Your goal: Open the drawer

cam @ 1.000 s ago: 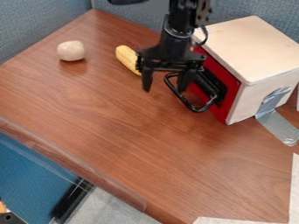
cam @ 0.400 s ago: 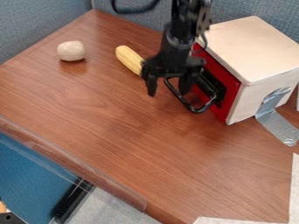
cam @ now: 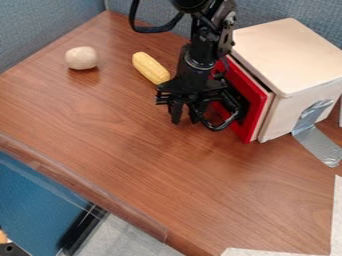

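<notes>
Camera view: fingers [cam: 176, 113] spread at the drawer handle [cam: 216, 128], corn [cam: 151, 68] close behind, whitish lump [cam: 81, 58] farther off.

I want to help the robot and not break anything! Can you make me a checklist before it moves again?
1. Gripper at the handle: ok, it's right there.
2. Handle firmly hooked: cannot tell; the fingers and handle overlap in view.
3. Drawer fully open: not ok, its red front stands only a little out from the box.
4. Box taped down: ok, silver tape runs from its side onto the table.
5. Corn not touching the drawer: ok.
6. White lump away from the drawer: ok.
</notes>
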Robot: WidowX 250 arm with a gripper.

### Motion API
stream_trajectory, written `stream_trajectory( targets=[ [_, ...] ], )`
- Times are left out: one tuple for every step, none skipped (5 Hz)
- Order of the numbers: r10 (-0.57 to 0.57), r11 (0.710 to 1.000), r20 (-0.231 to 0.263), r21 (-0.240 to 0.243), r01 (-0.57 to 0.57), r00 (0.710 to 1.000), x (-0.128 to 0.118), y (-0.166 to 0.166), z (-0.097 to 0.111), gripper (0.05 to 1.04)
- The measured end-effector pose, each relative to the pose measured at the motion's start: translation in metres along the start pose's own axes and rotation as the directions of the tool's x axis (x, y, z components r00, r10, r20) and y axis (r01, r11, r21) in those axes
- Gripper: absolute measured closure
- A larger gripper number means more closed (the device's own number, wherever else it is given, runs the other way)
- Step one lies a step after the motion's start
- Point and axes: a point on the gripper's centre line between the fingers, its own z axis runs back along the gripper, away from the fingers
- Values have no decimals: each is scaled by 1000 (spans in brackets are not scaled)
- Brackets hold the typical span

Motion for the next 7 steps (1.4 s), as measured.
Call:
stream_trajectory(
  targets=[
    [2,1000,4,-6,-2,1000,1,-1,0,732],
    [0,1000,-5,2,0,1000,-3,3,-1,733],
    [2,1000,-16,15,-2,1000,-3,22,2,735],
    [5,999,-13,35,-4,1000,-6,40,2,736],
    [17,998,-19,53,-16,1000,-9,58,1,761],
    [26,998,-13,61,-25,1000,-11,69,5,848],
    [52,996,-18,69,-51,998,-12,77,4,919]
  ],
)
